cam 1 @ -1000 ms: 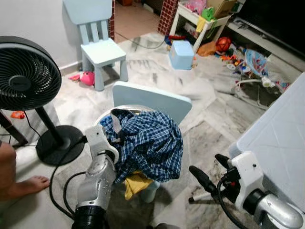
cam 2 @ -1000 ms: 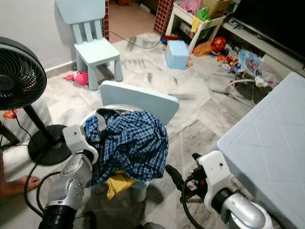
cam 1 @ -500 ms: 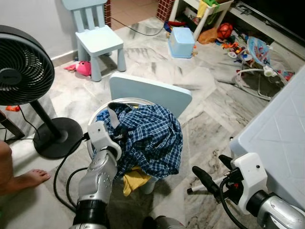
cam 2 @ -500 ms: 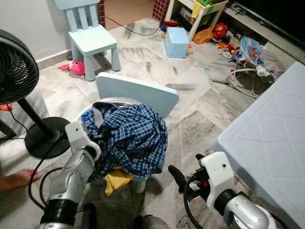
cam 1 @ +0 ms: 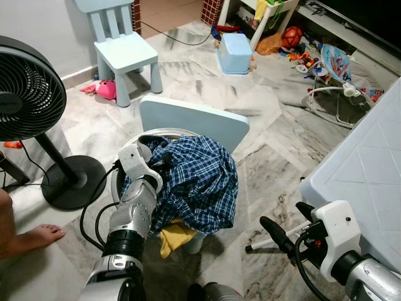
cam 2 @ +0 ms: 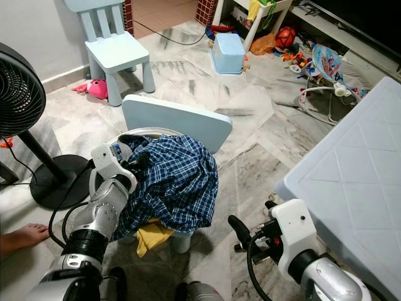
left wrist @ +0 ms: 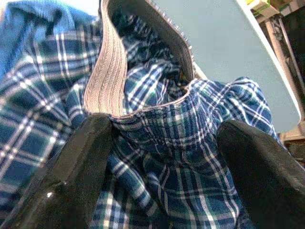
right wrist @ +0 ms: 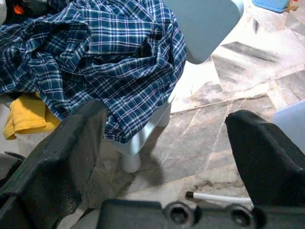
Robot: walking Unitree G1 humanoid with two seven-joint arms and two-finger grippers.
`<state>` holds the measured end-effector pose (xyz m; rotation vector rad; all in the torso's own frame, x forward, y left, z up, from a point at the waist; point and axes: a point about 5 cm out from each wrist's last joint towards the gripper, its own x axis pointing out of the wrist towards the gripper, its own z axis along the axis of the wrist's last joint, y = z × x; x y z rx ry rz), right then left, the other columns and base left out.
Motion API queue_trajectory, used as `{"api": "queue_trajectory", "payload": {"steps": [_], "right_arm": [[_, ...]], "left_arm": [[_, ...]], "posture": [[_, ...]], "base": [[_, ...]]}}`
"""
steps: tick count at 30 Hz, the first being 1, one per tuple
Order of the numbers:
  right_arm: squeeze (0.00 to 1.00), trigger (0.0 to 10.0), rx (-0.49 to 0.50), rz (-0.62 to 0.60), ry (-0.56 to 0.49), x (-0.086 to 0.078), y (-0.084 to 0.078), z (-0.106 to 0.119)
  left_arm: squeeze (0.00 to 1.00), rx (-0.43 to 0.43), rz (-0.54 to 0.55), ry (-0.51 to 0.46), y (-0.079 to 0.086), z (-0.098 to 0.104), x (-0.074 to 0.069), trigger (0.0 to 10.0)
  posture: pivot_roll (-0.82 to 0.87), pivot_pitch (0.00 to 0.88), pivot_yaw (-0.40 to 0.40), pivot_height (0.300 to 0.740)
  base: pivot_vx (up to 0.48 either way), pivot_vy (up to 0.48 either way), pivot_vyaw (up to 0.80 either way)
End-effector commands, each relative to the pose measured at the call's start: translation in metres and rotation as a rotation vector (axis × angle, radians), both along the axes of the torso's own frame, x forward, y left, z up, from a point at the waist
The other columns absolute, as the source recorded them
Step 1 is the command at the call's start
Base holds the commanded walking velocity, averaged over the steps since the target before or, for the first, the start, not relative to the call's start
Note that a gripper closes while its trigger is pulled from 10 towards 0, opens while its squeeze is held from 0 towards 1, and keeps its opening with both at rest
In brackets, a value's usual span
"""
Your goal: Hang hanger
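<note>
Lower right, our right gripper (cam 1: 285, 233) hangs low with fingers spread, holding nothing. Mid-left, our left gripper (left wrist: 162, 138) is pushed into the garment (cam 1: 194, 179) heaped on the chair (cam 1: 194, 122), fingers apart astride its waistband. We can make out no hanger. The risk, we judge: closing here pinches loose cloth and drags the heap onto the floor (cam 1: 263, 119).

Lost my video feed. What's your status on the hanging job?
Left hand open, at the plaid garment heaped on the small chair. Right hand open, low over the floor. No hanger made out.
</note>
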<state>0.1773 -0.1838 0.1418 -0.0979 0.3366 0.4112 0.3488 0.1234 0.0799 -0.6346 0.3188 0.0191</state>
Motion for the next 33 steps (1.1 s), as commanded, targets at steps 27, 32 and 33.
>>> {"api": "queue_trajectory", "payload": {"steps": [27, 32, 33], "right_arm": [[0.0, 10.0, -0.006, 0.028, 0.004, -0.001, 0.002, 0.003], [0.0, 10.0, -0.006, 0.024, 0.002, 0.001, 0.002, 0.003], [0.0, 10.0, -0.006, 0.024, 0.002, 0.001, 0.002, 0.003]], "left_arm": [[0.0, -0.305, 0.104, 0.003, -0.008, -0.001, 0.01, 0.0], [0.0, -0.323, 0.11, 0.016, -0.01, -0.003, 0.01, 0.0], [0.0, -0.323, 0.11, 0.016, -0.01, -0.003, 0.01, 0.0]], "posture": [[-0.35, 0.212, -0.193, 0.74], [-0.35, 0.209, -0.191, 0.74], [-0.35, 0.209, -0.191, 0.74]], "base": [[0.0, 0.0, 0.0], [0.0, 0.0, 0.0], [0.0, 0.0, 0.0]]}}
